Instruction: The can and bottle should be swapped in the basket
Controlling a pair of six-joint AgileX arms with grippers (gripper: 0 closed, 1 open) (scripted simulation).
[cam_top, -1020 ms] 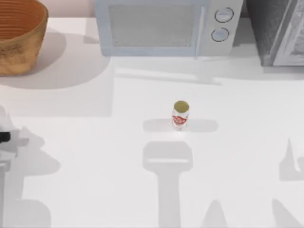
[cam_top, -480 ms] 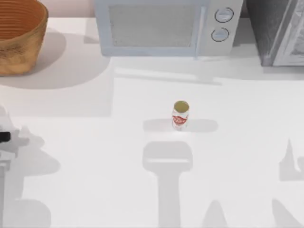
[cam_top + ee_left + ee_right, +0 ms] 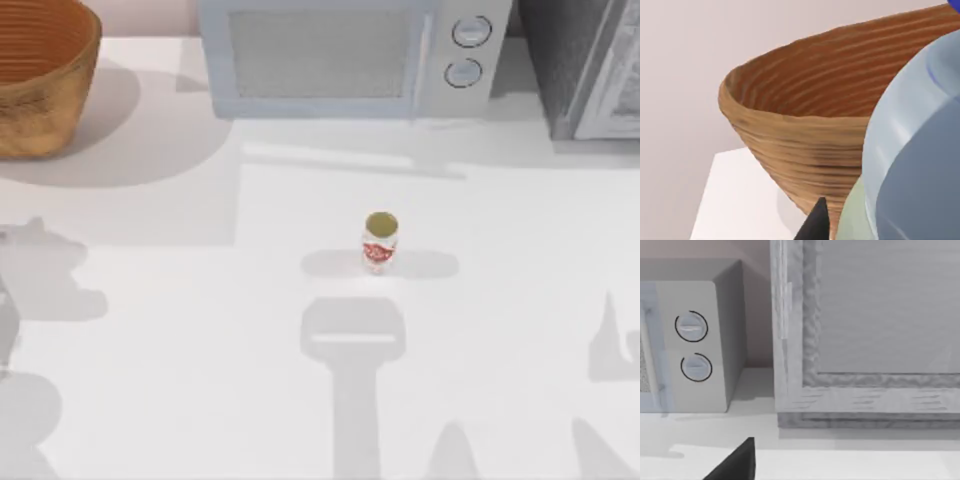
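Top view: the can (image 3: 380, 241) stands upright on the open table (image 3: 200, 380), near the centre, in front of the microwave (image 3: 345, 58) and well apart from the basket (image 3: 40, 75), which sits at the far left corner. What shows of the basket's inside holds nothing. A grey cabinet (image 3: 585, 65) stands at the far right.

Left wrist view: the basket (image 3: 805, 130) looms close, rim and ribbed inner wall in sight. A clear bottle (image 3: 915, 150) with a blue cap (image 3: 955, 4) sits right against the camera, beside one dark fingertip (image 3: 815, 225) of the left gripper. The bottle appears to be carried by this gripper, but the contact is hidden; I cannot tell whether the jaws are clamped on it or apart.

Right wrist view: the microwave's dials (image 3: 692, 345) and the grey cabinet (image 3: 865, 340) lie ahead. One dark fingertip (image 3: 737, 462) of the right gripper shows at the edge; its jaw state cannot be told. This arm looks parked at the table's right.

Assessment: the bottle is not yet in the basket. Outstanding items: carry the bottle to the basket and put it in; the can stays on the table.
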